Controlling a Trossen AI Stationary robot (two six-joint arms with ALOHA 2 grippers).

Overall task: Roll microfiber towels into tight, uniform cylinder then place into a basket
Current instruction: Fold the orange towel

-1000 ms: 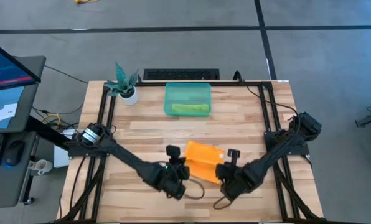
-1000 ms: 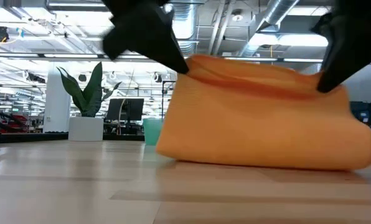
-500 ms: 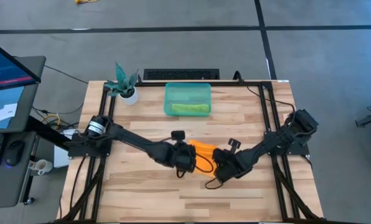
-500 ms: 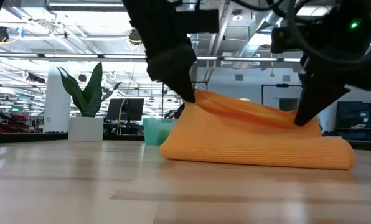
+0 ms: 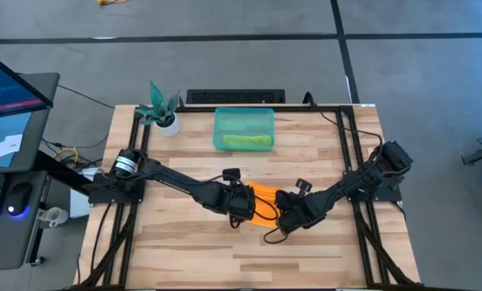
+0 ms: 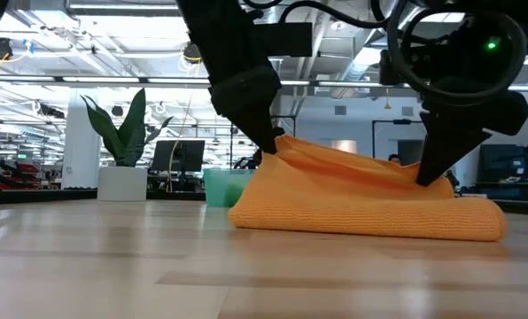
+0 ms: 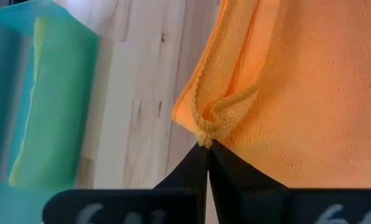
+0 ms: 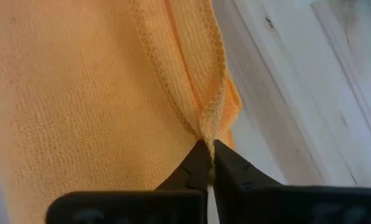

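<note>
Wooden table [image 5: 184, 259] bears the orange towel [image 6: 361, 199]; left gripper [image 7: 207, 152] and right gripper [image 8: 209, 152] pinch only hems, which may slip and unroll it.

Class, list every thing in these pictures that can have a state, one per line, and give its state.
Orange towel: folded over on the table, each end pinched at its edge by a claw.
Green towel: rolled, lying inside the basket.
Basket: upright on the table, holding the green towel.
Left claw: shut on the orange towel's edge.
Right claw: shut on the orange towel's other edge.
Plant pot: upright at the table's corner.
</note>
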